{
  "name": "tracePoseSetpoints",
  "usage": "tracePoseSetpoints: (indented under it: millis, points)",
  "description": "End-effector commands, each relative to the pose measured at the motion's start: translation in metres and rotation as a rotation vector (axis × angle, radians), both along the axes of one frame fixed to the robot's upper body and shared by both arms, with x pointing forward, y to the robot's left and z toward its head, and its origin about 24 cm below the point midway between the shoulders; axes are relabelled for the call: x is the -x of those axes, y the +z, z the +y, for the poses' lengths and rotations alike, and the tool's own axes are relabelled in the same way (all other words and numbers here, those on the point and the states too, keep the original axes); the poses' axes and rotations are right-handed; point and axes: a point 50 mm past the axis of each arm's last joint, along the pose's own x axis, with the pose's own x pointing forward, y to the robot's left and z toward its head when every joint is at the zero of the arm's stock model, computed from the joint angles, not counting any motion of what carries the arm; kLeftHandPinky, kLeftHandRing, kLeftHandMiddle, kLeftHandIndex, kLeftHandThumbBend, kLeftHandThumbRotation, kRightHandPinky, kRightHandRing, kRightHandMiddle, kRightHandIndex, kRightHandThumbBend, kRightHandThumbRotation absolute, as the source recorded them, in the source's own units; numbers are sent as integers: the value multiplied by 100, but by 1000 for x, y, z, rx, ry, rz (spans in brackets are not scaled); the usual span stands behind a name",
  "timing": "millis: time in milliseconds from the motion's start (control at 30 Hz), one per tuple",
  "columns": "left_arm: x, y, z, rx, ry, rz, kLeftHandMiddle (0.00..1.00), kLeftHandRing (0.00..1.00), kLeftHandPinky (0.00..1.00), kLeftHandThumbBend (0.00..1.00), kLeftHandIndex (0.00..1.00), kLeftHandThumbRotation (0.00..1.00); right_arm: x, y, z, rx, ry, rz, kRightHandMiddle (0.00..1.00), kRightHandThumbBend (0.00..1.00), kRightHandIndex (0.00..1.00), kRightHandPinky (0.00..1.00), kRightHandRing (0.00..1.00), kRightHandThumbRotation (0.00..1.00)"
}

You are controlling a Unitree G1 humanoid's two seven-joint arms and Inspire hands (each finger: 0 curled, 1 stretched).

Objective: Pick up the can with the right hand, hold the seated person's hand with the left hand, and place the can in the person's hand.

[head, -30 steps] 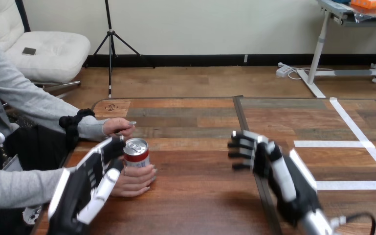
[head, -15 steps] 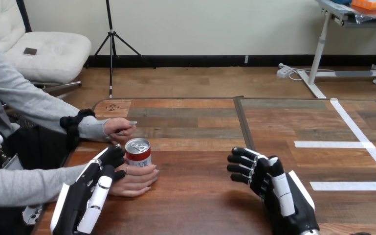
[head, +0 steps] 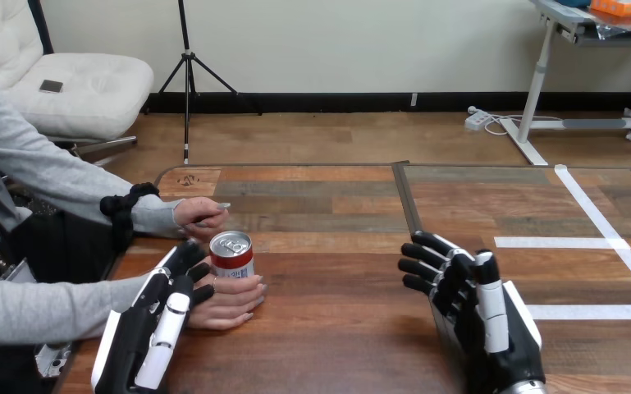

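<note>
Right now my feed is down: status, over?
Left hand open beside person's nearer hand. Right hand open, empty. Can upright in that hand. Nothing blocking.

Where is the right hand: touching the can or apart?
Apart. The head view shows a wide stretch of bare table between the right hand and the can.

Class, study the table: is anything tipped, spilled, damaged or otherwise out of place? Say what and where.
Nothing stands out. The can stands upright against the person's nearer hand at the table's left, with no spill on the table. The left hand lies beside that hand; the right hand is open, apart.
</note>
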Motion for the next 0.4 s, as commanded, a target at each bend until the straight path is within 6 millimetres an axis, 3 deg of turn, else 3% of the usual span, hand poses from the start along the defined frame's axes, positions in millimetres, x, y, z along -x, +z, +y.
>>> tracePoseSetpoints:
  millis: [0,367]
  points:
    - [-23,17,0,12,16,-91,91,92,91,37,91,79,-21,17,3,-14,-3,-71,79,83,79,79,79,96]
    - [-26,19,0,-11,16,-95,90,90,90,39,90,79,-23,17,3,-24,11,-57,78,83,78,76,77,95]
